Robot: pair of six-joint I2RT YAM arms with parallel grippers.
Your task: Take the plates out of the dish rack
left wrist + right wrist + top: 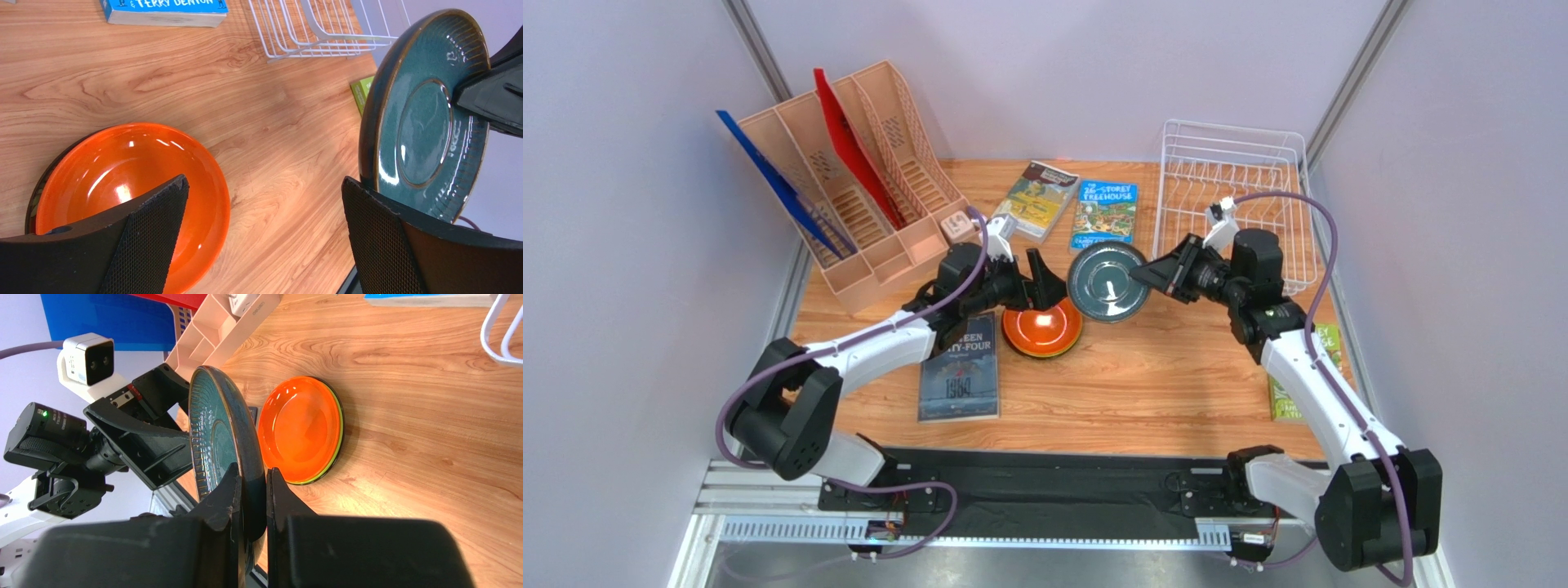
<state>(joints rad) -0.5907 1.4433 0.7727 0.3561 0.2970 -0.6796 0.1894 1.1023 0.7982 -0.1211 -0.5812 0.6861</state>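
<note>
My right gripper [255,471] is shut on the rim of the dark grey-teal plate [215,429], holding it on edge above the table's middle [1107,282]. Facing that plate, my left gripper [264,184] stands open and empty; one finger is over the orange plate [135,184], the other close to the teal plate's [430,122] lower rim. The orange plate [1042,328] lies on the table on top of a lime green rim [334,453] and a darker one. The white wire dish rack [1234,184] stands at the back right; no plate shows in it.
A peach file organizer [854,184] with a blue and a red folder stands at the back left. Books lie at the back centre [1036,196] [1103,214], under the left arm [961,368], and a green one by the right arm [1290,392].
</note>
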